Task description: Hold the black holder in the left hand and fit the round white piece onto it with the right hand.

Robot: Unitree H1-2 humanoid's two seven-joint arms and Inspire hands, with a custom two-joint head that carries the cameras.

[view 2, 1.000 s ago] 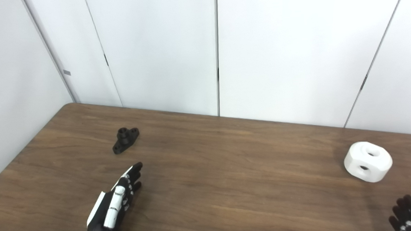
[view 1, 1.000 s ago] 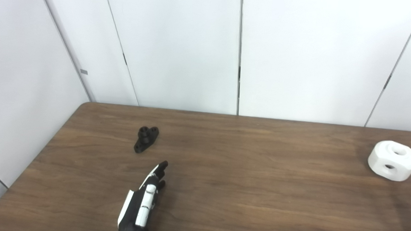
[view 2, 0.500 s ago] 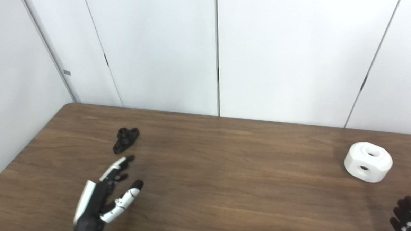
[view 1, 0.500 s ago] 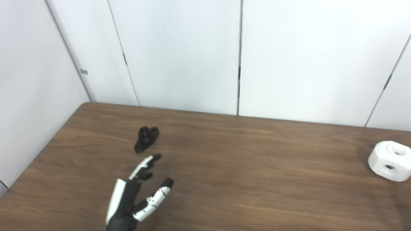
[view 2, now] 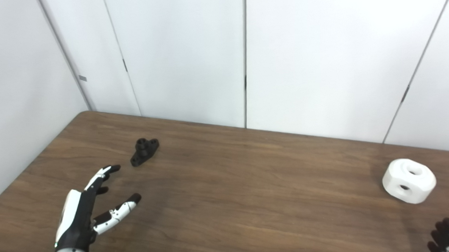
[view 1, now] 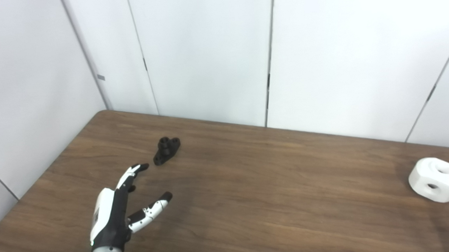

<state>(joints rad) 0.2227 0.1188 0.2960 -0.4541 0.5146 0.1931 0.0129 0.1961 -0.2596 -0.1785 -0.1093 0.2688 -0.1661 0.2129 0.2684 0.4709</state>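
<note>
— Your left robot hand [view 1: 116,216] hovers over the dark brown wood-grain worktop [view 1: 250,185], fingers and thumb spread, holding nothing. How's the room?

— White panelled walls [view 1: 206,55] close off the far and left edges. You have wide bare worktop through the middle.

— And the parts?

— Your small black plastic holder [view 1: 167,150] lies just beyond the left fingertips, not touched. The round white piece with holes [view 2: 409,180] sits well apart, near the right edge. Only your right robot hand's [view 2: 446,236] dark fingertips show at the bottom corner; I cannot tell its state.
</note>
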